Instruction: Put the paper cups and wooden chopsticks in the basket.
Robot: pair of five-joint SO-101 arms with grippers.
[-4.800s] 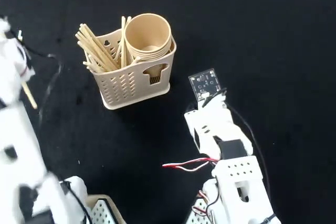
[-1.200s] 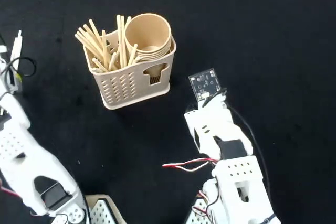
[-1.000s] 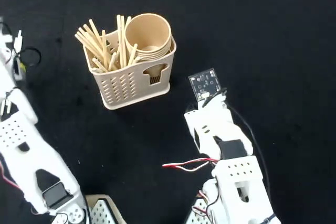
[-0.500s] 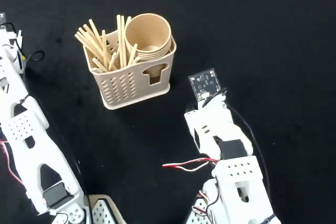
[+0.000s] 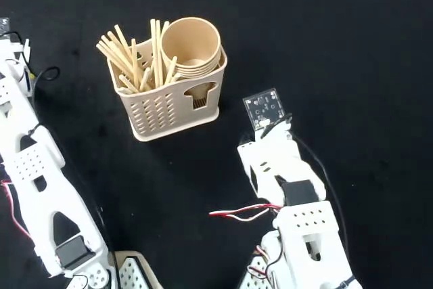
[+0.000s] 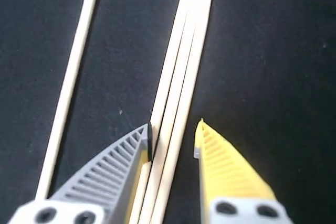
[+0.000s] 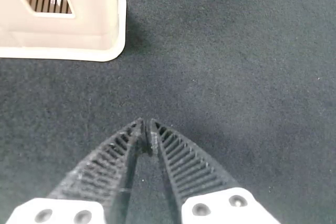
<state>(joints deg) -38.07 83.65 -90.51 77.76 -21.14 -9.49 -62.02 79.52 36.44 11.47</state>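
Your left arm (image 5: 34, 167) has come down along the left edge of the desk (image 5: 352, 65) since 4.8 s ago. More sticks stand in the basket (image 5: 169, 109) now. Your right arm (image 5: 287, 181) hasn't budged.

Left jaws: apart, straddling three loose chopsticks (image 6: 184, 61) that lie side by side on the desk. Grey jaw touches that bundle; yellow jaw sits just beside it, with a small gap. A single chopstick (image 6: 73, 77) lies apart from the three, on the grey jaw's side.

Right jaws: together, tips touching, nothing between them, low over the desk near the basket's corner.

Basket is upright mid-desk. Stacked paper cups (image 5: 193, 45) sit in one compartment, and the basket's chopsticks (image 5: 132, 65) stand fanned out in the compartment beside them.
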